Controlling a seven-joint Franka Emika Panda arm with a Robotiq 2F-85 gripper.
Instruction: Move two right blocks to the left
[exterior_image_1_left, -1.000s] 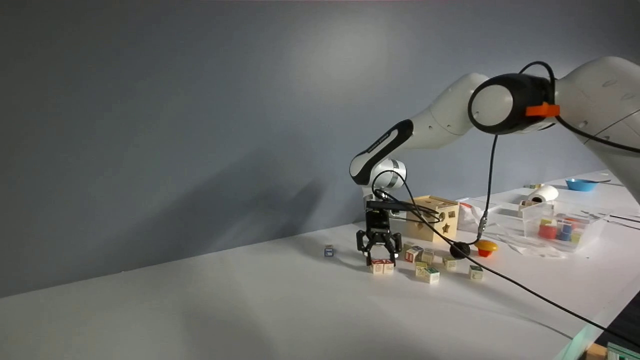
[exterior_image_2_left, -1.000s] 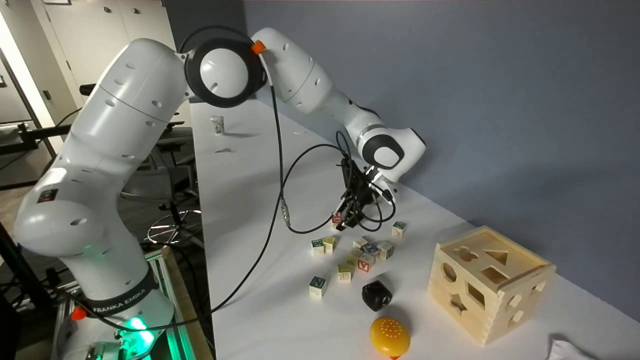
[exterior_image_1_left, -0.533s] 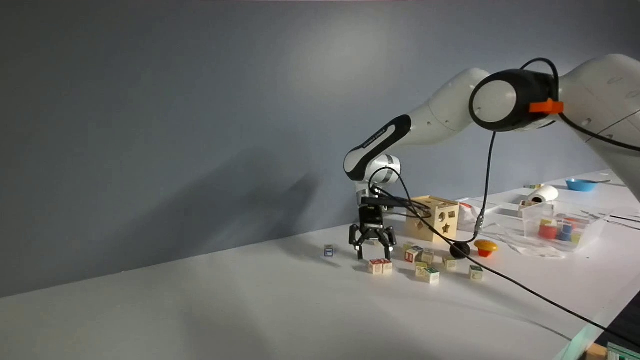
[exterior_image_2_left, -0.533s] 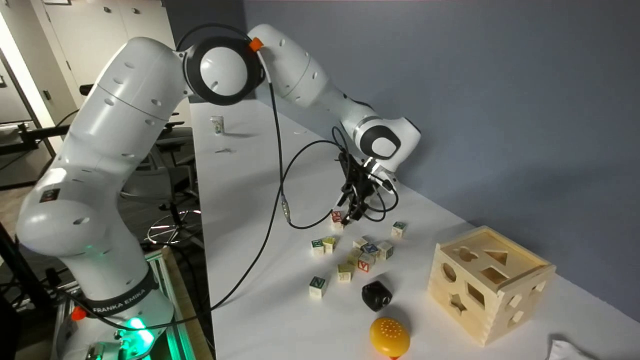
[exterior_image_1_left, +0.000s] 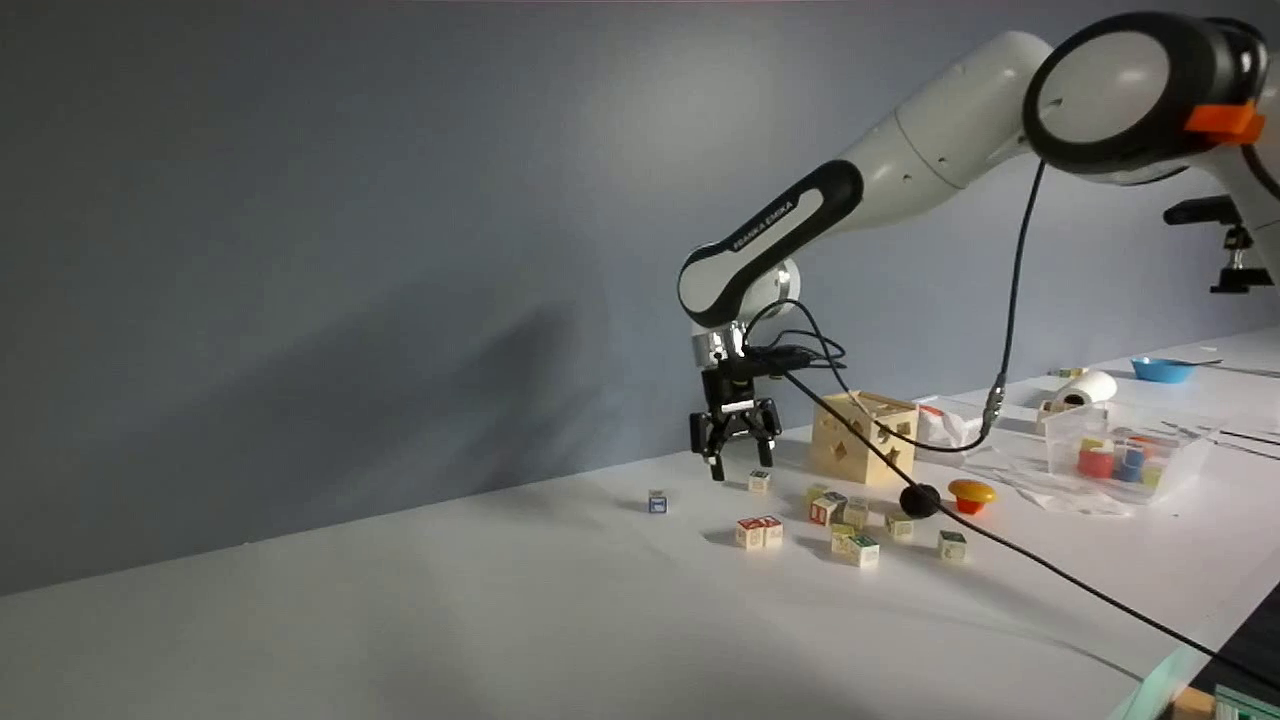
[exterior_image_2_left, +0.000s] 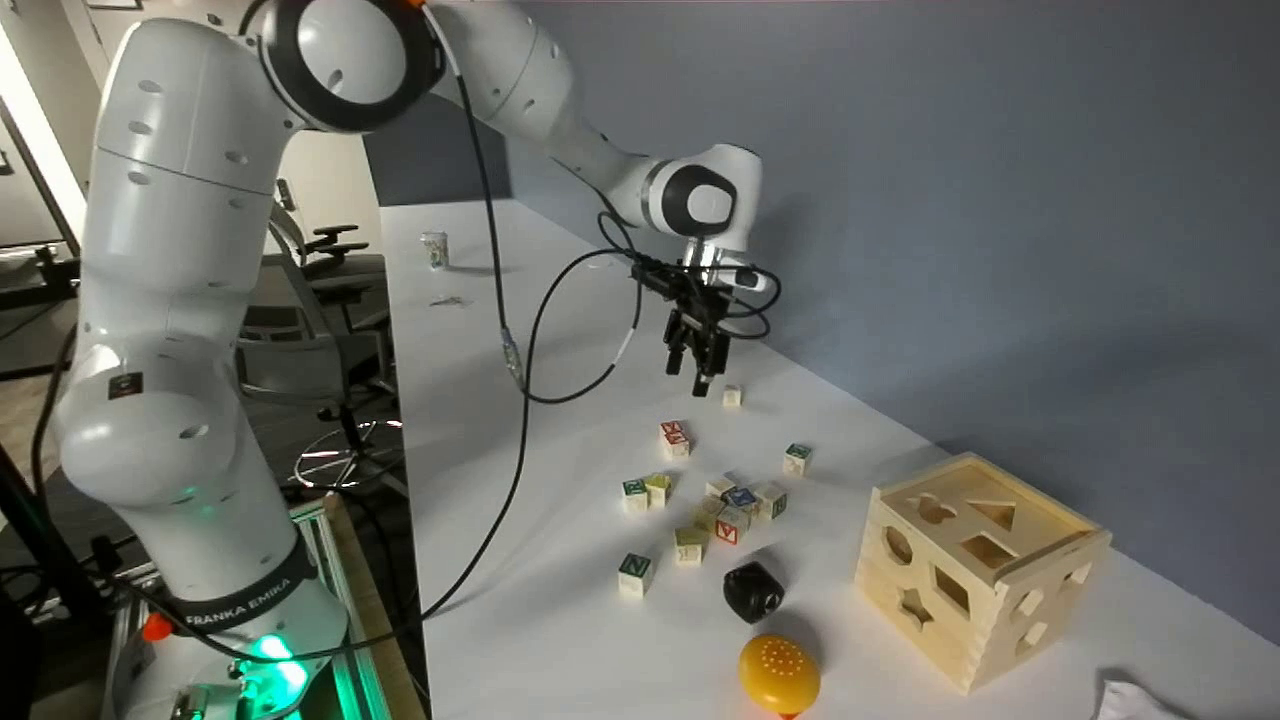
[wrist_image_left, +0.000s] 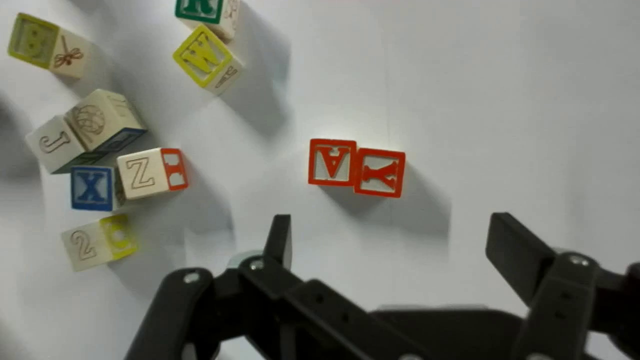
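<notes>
Blocks (wrist_image_left: 352, 167), pale-sided, with red-framed letters A and Y

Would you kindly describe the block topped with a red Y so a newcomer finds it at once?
In the wrist view, find the open gripper along the bottom. Higher in that picture sit two red-framed blocks. The right-hand one is the Y block, its sideways letter setting it apart from the A block.
</notes>
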